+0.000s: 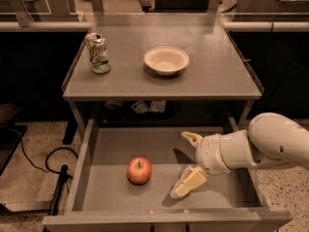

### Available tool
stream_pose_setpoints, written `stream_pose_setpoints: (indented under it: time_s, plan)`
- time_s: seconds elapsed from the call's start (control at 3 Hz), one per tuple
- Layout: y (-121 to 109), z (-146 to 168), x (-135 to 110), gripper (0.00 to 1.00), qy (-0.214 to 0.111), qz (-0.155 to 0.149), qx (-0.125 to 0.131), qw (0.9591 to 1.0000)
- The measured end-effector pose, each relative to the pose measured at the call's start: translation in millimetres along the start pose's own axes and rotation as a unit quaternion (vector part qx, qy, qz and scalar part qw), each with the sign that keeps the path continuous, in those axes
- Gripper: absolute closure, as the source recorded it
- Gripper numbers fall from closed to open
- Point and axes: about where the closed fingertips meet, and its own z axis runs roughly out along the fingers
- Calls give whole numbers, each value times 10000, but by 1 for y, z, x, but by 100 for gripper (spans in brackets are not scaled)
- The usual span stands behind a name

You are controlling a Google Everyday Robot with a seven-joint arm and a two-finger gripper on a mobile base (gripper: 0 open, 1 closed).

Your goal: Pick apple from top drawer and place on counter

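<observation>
**Nearly at the apple, nothing lifted yet**

Starting at the left, a dented soda can (99, 53) stands upright near the left edge of the desk (217, 66). Below it, the top drawer (88, 153) is pulled fully out. The apple (139, 170) sits on the drawer's bare floor, left of centre, stem up and touching neither wall. Up on the desk, a cream bowl (166, 60) rests near the middle, well apart from the can.

Further right, the tool (189, 161) is down inside the drawer, just beside the apple on its right. It is released: its two fingers are spread wide with nothing between them, and the apple lies outside the gap. The white arm (270, 141) reaches in over the drawer's right side.

By my reading, the drawer is open and the approach is mostly made. The grasp, the lift and the placing are all left to do.

Room looks fair. The drawer floor around the apple is bare, so a sideways close-in meets nothing. On the way up, the desk's front edge overhangs the drawer's back, so the lift probably needs to come forward first. The desk's right half, beyond the bowl, offers open landing space.
</observation>
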Motion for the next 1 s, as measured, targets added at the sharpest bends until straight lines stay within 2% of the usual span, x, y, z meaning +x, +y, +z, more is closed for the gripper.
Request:
stream_pose_setpoints:
  time_s: [0.67,1.0]
  plan:
    - [5,51,22,0,-475,-324,-384,9976]
    - [5,52,21,0,-484,-328,-388,9975]
